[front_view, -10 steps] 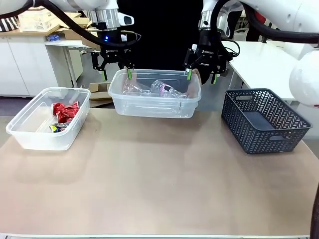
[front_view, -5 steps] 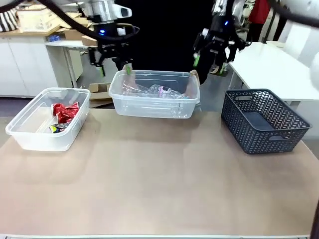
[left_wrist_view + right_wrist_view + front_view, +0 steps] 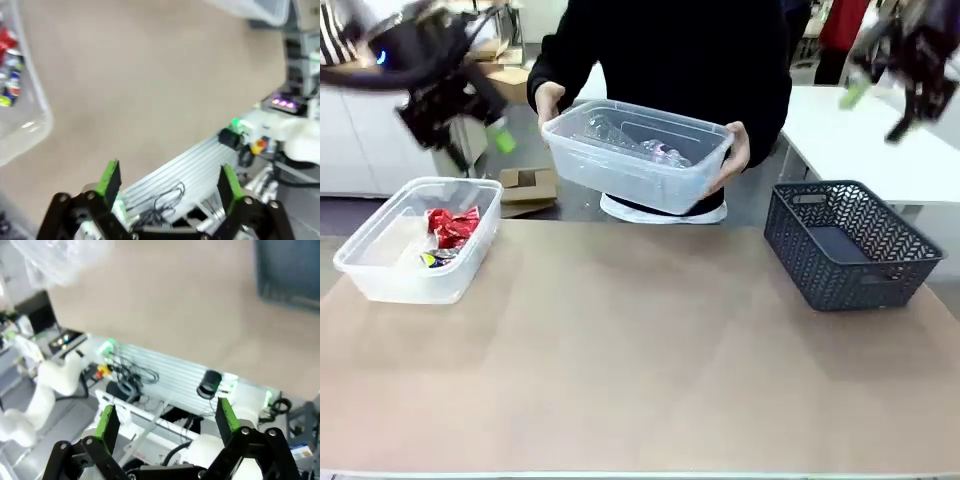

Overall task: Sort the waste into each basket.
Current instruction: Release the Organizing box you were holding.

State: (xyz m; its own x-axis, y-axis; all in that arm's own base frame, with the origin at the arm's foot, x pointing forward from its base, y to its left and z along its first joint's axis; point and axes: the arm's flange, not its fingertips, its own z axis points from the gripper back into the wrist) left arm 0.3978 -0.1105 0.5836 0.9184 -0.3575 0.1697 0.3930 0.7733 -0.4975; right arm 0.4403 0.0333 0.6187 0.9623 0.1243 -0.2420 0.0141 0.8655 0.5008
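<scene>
1. Sorting is looking close to finished: red and multicoloured cans [image 3: 448, 232] are lying in the left clear basket [image 3: 380, 275] on the surface [image 3: 640, 370], and clear bottles [image 3: 630, 145] are lying in the second basket [image 3: 638, 180].
2. The person's hands, one [image 3: 548, 100] and the other [image 3: 734, 155], are holding that second basket up off the surface, above its far edge and tilted.
3. No loose waste is showing on the bare surface; the dark lattice basket [image 3: 850, 245] at the right is looking empty (it is not one of the sorting tubs).
4. Left gripper [image 3: 167, 185] is showing its fingers wide apart with nothing between them; in the front view it is hanging high at the left, blurred.
5. Right gripper [image 3: 165, 422] is likewise spread wide and carrying nothing, high at the far right in the front view.
6. Judgement: what is left, if anything, is setting the held basket down.
7. Bottle count is staying unclear through the clear plastic, and both arms are smeared by motion blur.
</scene>
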